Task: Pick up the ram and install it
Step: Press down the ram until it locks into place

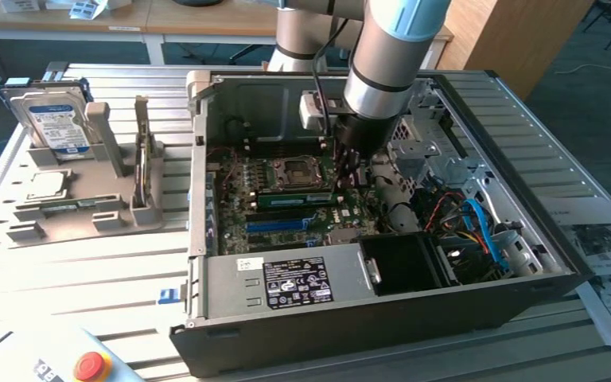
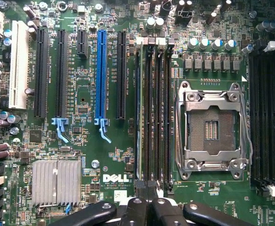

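Open computer case (image 1: 391, 310) lying on its side on a slatted metal table (image 1: 93, 278), with the robot arm (image 1: 391, 56) reaching down into it. The gripper (image 1: 350, 171) hangs over the motherboard (image 1: 284, 215), close to the empty processor socket (image 1: 293, 171); its fingers (image 2: 144, 212) are pressed together and hold nothing. The ram (image 1: 295, 199), a slim green stick, lies seated edge-up in a memory slot beside the socket, on the side toward the power supply (image 1: 284, 282) at the case's near wall. In the wrist view the ram (image 2: 137, 108) appears as a thin edge in the outermost of 4 parallel black slots, with the fingertips lined up at one end of that slot bank. The blue expansion slot (image 2: 100, 70) and a finned silver heatsink (image 2: 56, 181) lie farther along the board, and the socket (image 2: 211, 129) is open with bare contacts. Near the table's edge at the exterior view's left, a grey fixture (image 1: 83, 199) carries a hard drive (image 1: 56, 119) standing upright and a small square processor chip (image 1: 47, 185). A red button (image 1: 91, 366) sits at the table's near corner; printed sheets (image 1: 608, 255) lie at the opposite edge.
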You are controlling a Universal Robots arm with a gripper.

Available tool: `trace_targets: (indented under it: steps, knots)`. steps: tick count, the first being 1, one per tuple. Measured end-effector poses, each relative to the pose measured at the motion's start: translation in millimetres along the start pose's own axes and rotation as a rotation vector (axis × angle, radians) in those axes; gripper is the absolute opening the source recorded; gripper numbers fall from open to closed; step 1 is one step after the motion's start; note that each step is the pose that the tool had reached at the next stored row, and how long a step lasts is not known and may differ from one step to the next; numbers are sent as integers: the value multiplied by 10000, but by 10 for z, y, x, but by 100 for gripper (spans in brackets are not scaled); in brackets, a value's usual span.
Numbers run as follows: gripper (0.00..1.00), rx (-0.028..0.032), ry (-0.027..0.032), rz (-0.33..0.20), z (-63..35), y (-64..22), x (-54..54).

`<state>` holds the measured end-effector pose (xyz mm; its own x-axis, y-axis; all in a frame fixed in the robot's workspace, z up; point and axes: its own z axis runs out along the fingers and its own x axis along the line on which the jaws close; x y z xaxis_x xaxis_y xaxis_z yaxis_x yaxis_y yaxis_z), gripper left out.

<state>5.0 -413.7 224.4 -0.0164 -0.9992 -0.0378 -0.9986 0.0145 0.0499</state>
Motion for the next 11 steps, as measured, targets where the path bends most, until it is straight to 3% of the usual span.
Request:
trace_targets:
  steps: [11]
  knots:
    - [10,-1,1,0,-24,1,-1]
